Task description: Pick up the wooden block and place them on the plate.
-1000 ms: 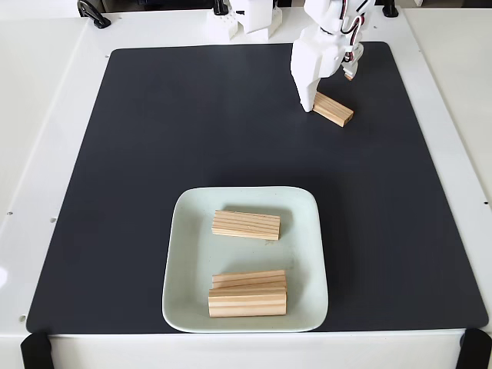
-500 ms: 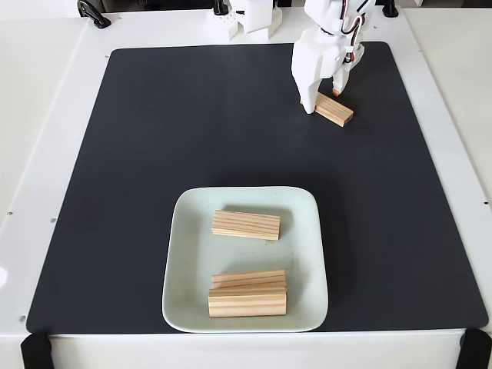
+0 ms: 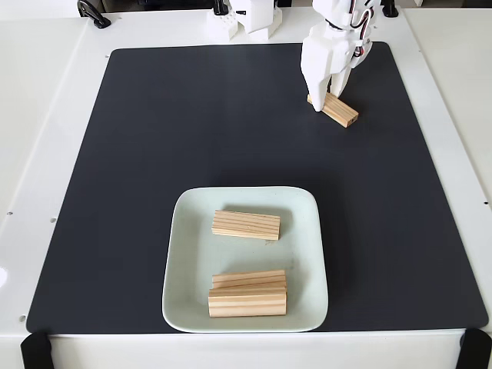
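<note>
I see pale, unvarnished wood with clear grain lines on each wooden block (image 3: 339,111). The plate (image 3: 184,254) looks like smooth glazed ceramic with a soft sheen. The black mat (image 3: 154,138) is matt; the gripper (image 3: 328,101) is white plastic.

White arm reaching down, gripper (image 3: 326,102) pointing downward, jaws narrowly parted
</note>
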`<state>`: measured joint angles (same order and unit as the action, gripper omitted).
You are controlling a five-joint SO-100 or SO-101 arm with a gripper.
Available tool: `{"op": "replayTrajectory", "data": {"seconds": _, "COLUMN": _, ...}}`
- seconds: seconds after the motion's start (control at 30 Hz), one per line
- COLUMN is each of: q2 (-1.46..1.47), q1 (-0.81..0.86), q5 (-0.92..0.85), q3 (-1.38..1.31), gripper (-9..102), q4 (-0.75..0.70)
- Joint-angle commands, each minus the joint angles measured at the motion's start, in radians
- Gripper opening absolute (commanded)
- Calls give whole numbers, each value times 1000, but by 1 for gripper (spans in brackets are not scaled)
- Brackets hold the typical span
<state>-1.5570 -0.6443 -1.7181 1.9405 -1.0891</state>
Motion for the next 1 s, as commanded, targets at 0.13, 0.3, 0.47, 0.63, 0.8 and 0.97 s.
{"op": "replayTrajectory", "data": {"seconds": 0.13, "q2": -345, "q1": -29, "q5": 6, "q3": -28, "gripper": -1, "q4": 11}}
{"op": "replayTrajectory", "data": {"seconds": 0.3, "q2": -568, "q1": -52, "q5": 46, "q3": -29, "gripper": -1, "q4": 12}}
{"op": "replayTrajectory", "data": {"seconds": 0.47, "q2": -753, "q1": -78, "q5": 80, "q3": -28, "gripper": -1, "q4": 186}}
{"op": "replayTrajectory", "data": {"seconds": 0.63, "q2": -841, "q1": -91, "q5": 380, "q3": -29, "gripper": -1, "q4": 476}}
{"op": "replayTrajectory", "data": {"seconds": 0.8, "q2": -834, "q1": -57, "q5": 971, "q3": -89, "gripper": -1, "q4": 773}}
{"op": "replayTrajectory", "data": {"seconds": 0.97, "q2": -758, "q1": 121, "q5": 1532, "q3": -206, "gripper": -1, "q4": 831}}
